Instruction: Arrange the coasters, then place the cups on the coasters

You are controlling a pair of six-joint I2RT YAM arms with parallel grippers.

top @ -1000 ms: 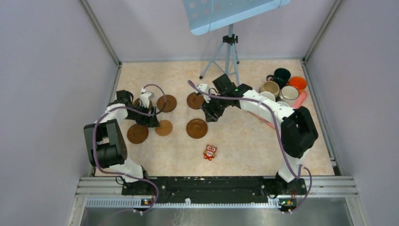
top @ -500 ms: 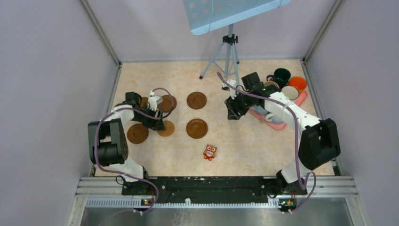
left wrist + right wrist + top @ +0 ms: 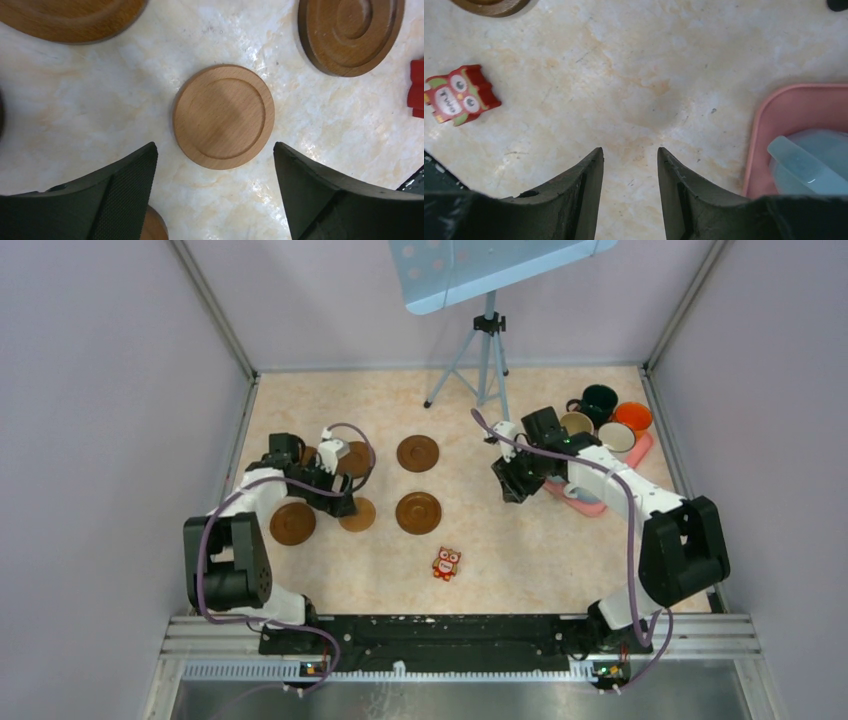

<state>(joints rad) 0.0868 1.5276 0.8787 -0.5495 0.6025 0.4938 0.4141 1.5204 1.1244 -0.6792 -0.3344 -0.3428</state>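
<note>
Several brown coasters lie on the left half of the table: dark ones (image 3: 418, 452) (image 3: 418, 512) (image 3: 293, 523) and a lighter tan coaster (image 3: 358, 517). My left gripper (image 3: 336, 498) hovers over the tan coaster (image 3: 223, 116), open wide, its fingertips apart from the disc. More dark coasters (image 3: 350, 32) (image 3: 70, 20) lie around it. The cups cluster at the far right: dark green (image 3: 600, 398), orange (image 3: 632, 416), beige (image 3: 576, 424), white (image 3: 615, 437), and a light blue one (image 3: 809, 160) in the pink tray (image 3: 774, 125). My right gripper (image 3: 630, 152) hangs open and empty over bare table left of the tray.
A small red owl figure (image 3: 446, 563) lies near the front centre, also seen as the owl (image 3: 459, 100) in the right wrist view. A tripod (image 3: 488, 350) with a blue panel stands at the back. Walls close in on both sides.
My left gripper has opened wide over the tan coaster, which now lies free. The right arm swung from the middle coasters to beside the pink tray.
</note>
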